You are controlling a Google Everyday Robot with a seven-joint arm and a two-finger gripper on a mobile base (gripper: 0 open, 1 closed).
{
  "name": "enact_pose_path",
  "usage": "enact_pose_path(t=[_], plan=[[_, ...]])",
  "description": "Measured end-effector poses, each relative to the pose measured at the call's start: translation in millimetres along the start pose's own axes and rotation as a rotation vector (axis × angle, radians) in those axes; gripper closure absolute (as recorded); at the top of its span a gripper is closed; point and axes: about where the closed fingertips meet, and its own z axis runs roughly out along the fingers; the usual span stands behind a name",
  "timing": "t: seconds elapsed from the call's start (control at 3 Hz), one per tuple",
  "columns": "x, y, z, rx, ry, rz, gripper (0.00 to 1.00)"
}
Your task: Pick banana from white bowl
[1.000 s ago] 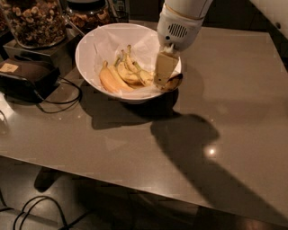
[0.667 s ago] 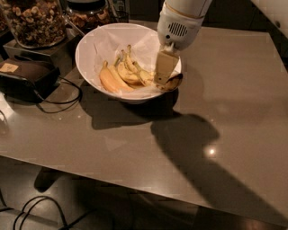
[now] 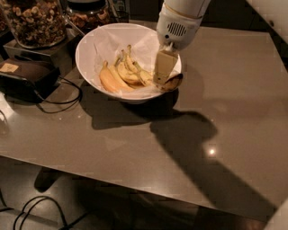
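The white bowl (image 3: 86, 41), lined with white paper, stands at the back of the grey table. Several bananas lie in it. The banana (image 3: 173, 82) shows only as a dark brown end at the bowl's right rim; the rest is hidden behind my gripper. My gripper (image 3: 163, 68) hangs from the white arm, reaches down into the right side of the bowl and sits right at that banana. A smoother orange-tinted banana (image 3: 109, 81) and shorter yellow bananas (image 3: 129, 72) lie to its left.
Two glass jars of nuts (image 3: 30, 20) (image 3: 87, 13) stand behind the bowl at the left. A dark box (image 3: 26, 77) with a black cable (image 3: 67, 96) lies left of the bowl. The table (image 3: 234, 103) stretches to the right and front.
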Motion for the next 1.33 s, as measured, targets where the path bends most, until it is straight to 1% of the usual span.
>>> enact_pose_path(t=[0.33, 1.0, 1.33], plan=[[3, -6, 9, -0.021, 0.007, 0.015, 0.55], [7, -11, 30, -0.069, 0.022, 0.029, 0.50], [7, -11, 30, -0.069, 0.022, 0.029, 0.69]])
